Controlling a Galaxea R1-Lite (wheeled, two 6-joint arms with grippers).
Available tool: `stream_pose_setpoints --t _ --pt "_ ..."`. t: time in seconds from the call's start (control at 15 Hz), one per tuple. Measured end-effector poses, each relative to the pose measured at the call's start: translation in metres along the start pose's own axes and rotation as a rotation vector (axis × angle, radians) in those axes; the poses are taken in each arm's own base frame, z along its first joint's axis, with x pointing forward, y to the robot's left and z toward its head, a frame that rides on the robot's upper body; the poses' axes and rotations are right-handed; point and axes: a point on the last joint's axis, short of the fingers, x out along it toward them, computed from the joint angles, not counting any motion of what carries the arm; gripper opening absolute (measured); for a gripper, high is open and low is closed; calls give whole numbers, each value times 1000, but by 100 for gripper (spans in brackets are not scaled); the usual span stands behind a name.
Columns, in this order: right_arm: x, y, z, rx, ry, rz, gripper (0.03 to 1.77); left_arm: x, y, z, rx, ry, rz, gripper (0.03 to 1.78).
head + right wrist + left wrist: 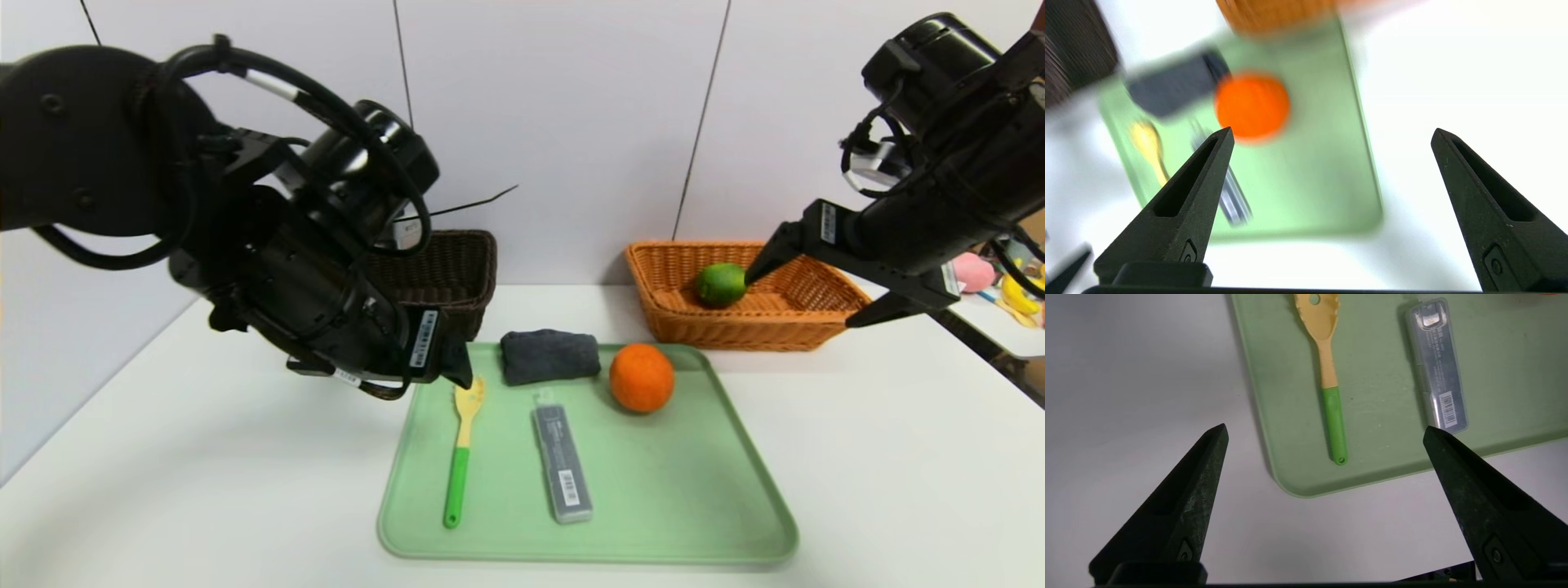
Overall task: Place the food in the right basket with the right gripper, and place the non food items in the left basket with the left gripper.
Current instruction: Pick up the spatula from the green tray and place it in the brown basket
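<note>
The green citrus (721,284) lies inside the orange-tan right basket (816,327). My right gripper (804,300) hangs open and empty over the table by the tray's right edge, in front of that basket. The orange (642,376) sits on the pale green tray (653,523), beside the rolled dark towel (549,355). The yellow fork-spoon with green handle (462,445) and the grey barcoded case (562,464) lie side by side on the tray. My left gripper (1325,430) is open above the tray's near left corner, over the fork-spoon (1331,396), with the case (1437,363) off to one side. The right wrist view shows my right gripper (1333,131) empty, with the orange (1252,106) blurred beyond it.
The dark brown left basket (453,273) stands behind the left arm at the back of the white table (898,457). Toys and bananas (1016,294) lie on another surface off to the far right. A white wall closes the back.
</note>
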Motion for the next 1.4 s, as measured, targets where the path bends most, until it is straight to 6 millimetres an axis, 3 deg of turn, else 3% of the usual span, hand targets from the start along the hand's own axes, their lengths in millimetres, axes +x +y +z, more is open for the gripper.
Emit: stream_pose_setpoints --t 0.27,0.53,1.0,1.4 --pt "2 -1 -11 50 74 4 168 34 -25 8 -50 149 49 169" --pt "17 -4 -25 10 147 -51 169 71 -35 5 -54 233 101 169" --pt "20 -3 -27 1 155 -54 169 104 -39 2 -57 294 143 169" --pt "20 -4 -28 3 162 -58 170 118 -39 0 -76 323 165 169"
